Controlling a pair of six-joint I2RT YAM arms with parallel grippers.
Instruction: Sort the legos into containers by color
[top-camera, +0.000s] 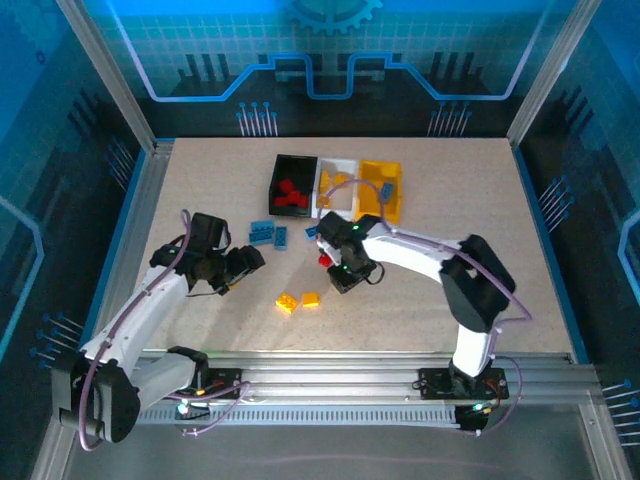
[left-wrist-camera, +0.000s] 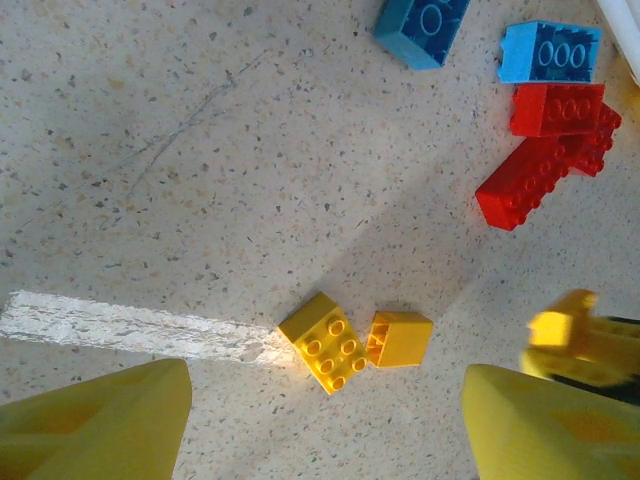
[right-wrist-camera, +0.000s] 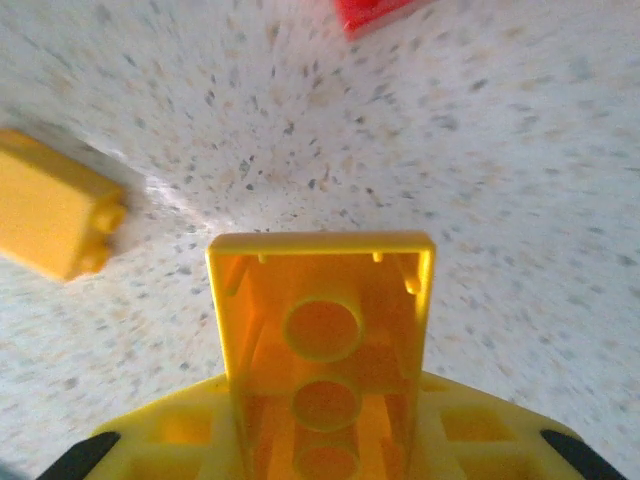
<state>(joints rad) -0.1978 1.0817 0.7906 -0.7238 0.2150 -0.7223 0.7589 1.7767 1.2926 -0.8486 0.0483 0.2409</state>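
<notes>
My right gripper (right-wrist-camera: 322, 405) is shut on a yellow lego (right-wrist-camera: 322, 330), whose hollow underside faces the camera just above the table. Another yellow lego (right-wrist-camera: 55, 215) lies to its left and a red one (right-wrist-camera: 375, 12) beyond it. My left gripper (left-wrist-camera: 325, 430) hangs open above two yellow legos (left-wrist-camera: 322, 341) (left-wrist-camera: 400, 338) lying side by side on the table. Two blue legos (left-wrist-camera: 548, 52) and red legos (left-wrist-camera: 525, 180) lie further off. The black (top-camera: 276, 176), white (top-camera: 324, 172) and yellow (top-camera: 394, 205) containers stand in a row at the back.
Red legos lie in the black container. A blue piece (top-camera: 385, 187) sits in the yellow container. Blue legos (top-camera: 262, 233) lie between the left gripper (top-camera: 235, 270) and the containers. The right gripper (top-camera: 345, 275) hovers near a red lego (top-camera: 324, 259). Metal rails edge the table.
</notes>
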